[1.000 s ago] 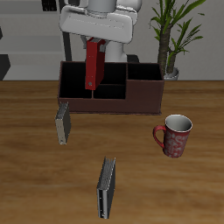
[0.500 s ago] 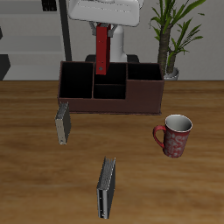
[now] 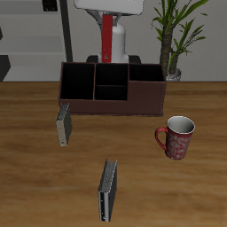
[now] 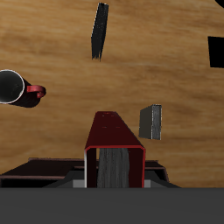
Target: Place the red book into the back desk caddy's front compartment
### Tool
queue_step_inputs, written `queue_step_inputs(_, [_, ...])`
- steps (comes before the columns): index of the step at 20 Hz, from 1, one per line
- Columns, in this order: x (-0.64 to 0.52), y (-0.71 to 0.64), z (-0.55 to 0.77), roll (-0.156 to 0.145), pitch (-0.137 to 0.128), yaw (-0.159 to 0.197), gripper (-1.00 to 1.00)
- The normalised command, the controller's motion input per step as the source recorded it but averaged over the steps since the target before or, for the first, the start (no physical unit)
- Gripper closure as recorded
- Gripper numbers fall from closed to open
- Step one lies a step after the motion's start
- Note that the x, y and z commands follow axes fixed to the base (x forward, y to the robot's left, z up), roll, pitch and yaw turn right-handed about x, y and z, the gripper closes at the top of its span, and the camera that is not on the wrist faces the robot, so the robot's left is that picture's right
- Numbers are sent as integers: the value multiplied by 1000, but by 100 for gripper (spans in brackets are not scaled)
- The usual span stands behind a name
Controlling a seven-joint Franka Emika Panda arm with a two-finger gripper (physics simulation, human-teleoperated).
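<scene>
The gripper [image 4: 112, 185] has the red book [image 3: 107, 39] clamped by its top edge, hanging upright just above the back desk caddy [image 3: 113, 89] and still rising. Two grey books [image 3: 64, 124] and a mug [image 3: 177, 136] sit on the worktop [image 3: 35, 177], well clear.

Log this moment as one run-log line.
phase: carry | gripper: shut on red book | book: upright, above back desk caddy | front compartment: empty | placed: no

Table [image 3: 35, 168] wood-grained, matt; red book [image 3: 107, 40] smooth cover; mug [image 3: 177, 136] glossy, patterned.
</scene>
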Motion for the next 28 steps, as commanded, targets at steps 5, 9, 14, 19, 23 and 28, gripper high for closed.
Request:
queue_step_inputs(5, [-238,-63,-74,-77,18,6,100])
queue_step_inputs(9, [-247,-61,-89,-52,5,4,100])
queue_step_inputs(14, [-245,47,-1,-16,-4,13,100])
queue_step_inputs(19, [-266,156,10,-1,-13,38,100])
queue_step_inputs(23, [-222,174,-24,24,-7,50,100])
queue_step_inputs(28, [-105,37,-58,7,12,100,100])
